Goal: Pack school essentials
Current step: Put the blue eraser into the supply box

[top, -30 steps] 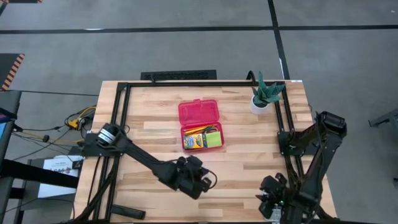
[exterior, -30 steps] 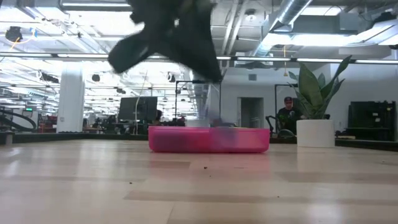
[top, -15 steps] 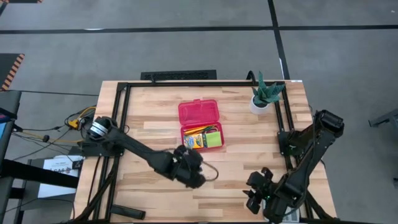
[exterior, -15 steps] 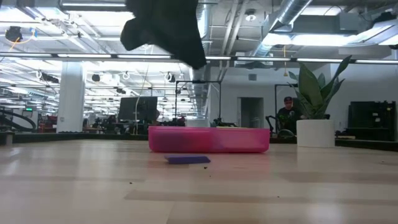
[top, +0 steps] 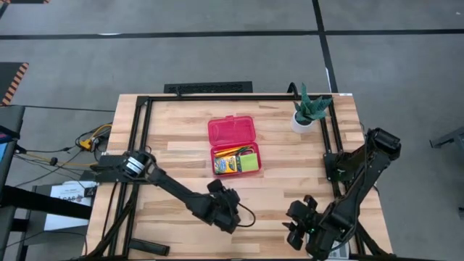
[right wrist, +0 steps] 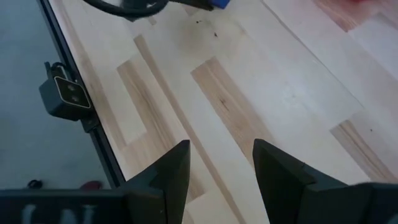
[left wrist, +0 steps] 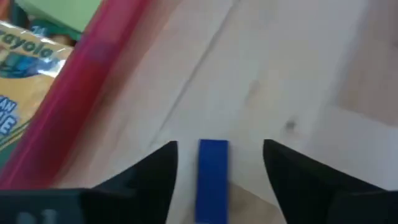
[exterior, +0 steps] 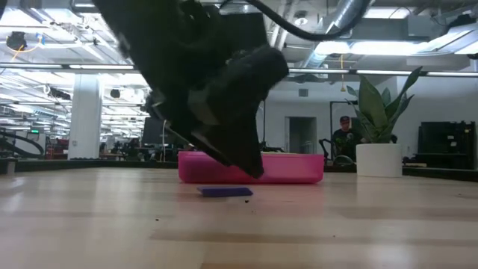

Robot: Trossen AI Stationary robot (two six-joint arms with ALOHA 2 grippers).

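Note:
The tiny blue eraser [left wrist: 212, 177] lies flat on the wooden table, just on the near side of the open pink pencil box [top: 233, 145]. My left gripper [left wrist: 219, 146] hangs open a little above it, one finger on each side and not touching; the low view shows the eraser [exterior: 224, 192] below the gripper [exterior: 246, 157]. In the box lie the crayon box [top: 228, 163] and the lime sticky-note pad [top: 249, 163]. My right gripper [top: 297, 225] waits open at the near right, with nothing between its fingers.
A green plant in a white pot [top: 308, 110] stands at the far right. A black frame [top: 217, 98] runs along the table's far edge and sides. Bare wood [top: 283, 181] lies between the box and my right gripper.
The blue eraser has dropped onto the table before the pink box, where it was not lying a second ago. My left gripper came down over the eraser. My right gripper has shifted a little toward the table's left.

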